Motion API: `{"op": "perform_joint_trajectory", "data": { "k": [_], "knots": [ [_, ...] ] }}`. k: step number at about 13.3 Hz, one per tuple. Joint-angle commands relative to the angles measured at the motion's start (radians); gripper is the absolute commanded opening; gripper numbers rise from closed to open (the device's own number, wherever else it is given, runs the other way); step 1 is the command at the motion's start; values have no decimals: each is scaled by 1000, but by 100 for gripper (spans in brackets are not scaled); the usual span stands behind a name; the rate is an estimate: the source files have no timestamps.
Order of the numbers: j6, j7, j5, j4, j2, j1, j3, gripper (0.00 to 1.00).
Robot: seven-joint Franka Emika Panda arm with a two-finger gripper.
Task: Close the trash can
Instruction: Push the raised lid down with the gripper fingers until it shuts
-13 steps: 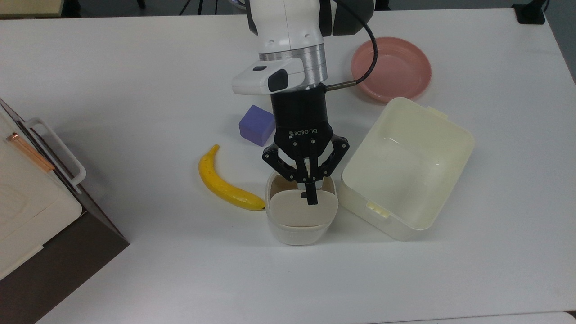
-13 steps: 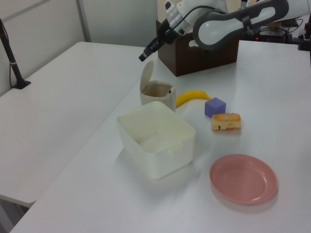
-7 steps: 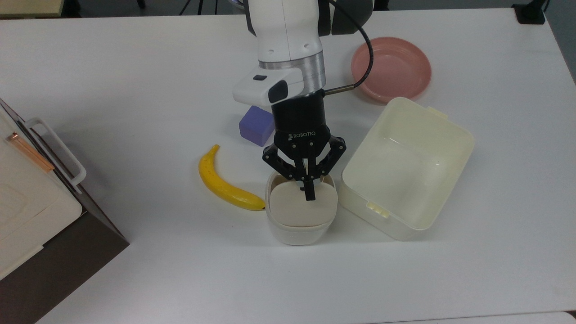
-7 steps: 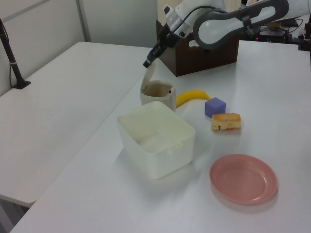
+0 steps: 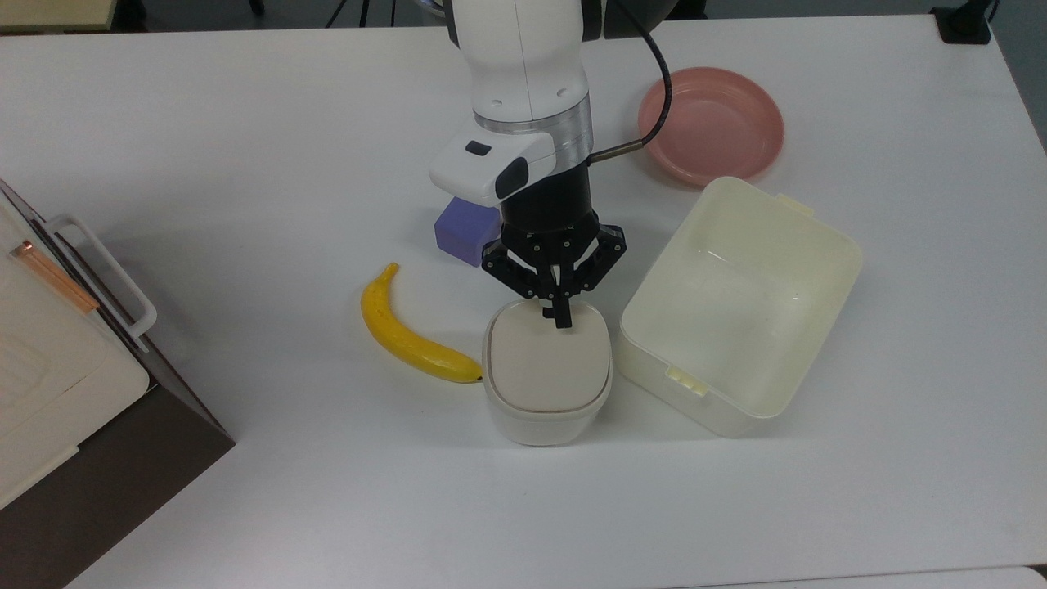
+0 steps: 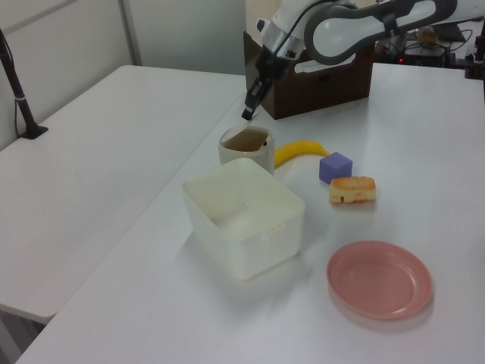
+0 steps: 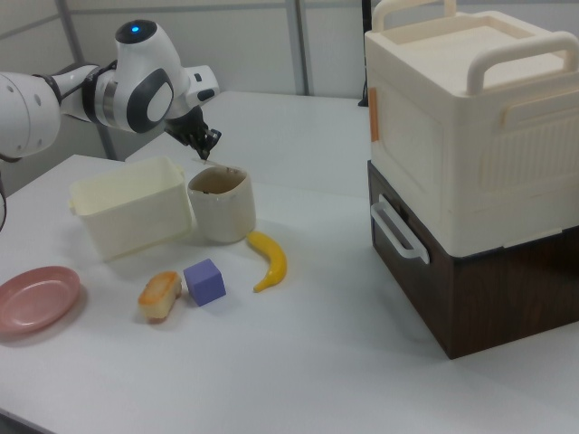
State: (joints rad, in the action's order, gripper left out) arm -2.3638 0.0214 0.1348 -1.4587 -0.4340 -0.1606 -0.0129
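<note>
At the centre of the top view, the gripper (image 5: 561, 315), its fingers pinched together on nothing, rested on the upper edge of the lid (image 5: 548, 366), which was still tilted up over the trash can (image 5: 543, 419) just below.

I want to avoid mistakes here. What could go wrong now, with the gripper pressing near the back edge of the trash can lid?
The gripper touches the lid close to its back edge, so it may slip off. Pushing could slide the trash can into the banana or the tub beside it.
</note>
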Motion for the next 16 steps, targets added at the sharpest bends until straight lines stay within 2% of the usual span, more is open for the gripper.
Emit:
{"op": "perform_joint_trajectory", "data": {
  "k": [1, 4, 12, 14, 15, 16],
  "knots": [
    [31, 2, 3, -31, 11, -11, -12, 0],
    [32, 0, -10, -71, 5, -11, -13, 0],
    [35, 2, -26, -94, -15, -13, -13, 0],
    [46, 5, -23, -88, 20, -4, -19, 0],
    [85, 3, -21, -86, 46, 4, -21, 0],
    [188, 0, -20, -80, 88, 35, -21, 0]
  ]
}}
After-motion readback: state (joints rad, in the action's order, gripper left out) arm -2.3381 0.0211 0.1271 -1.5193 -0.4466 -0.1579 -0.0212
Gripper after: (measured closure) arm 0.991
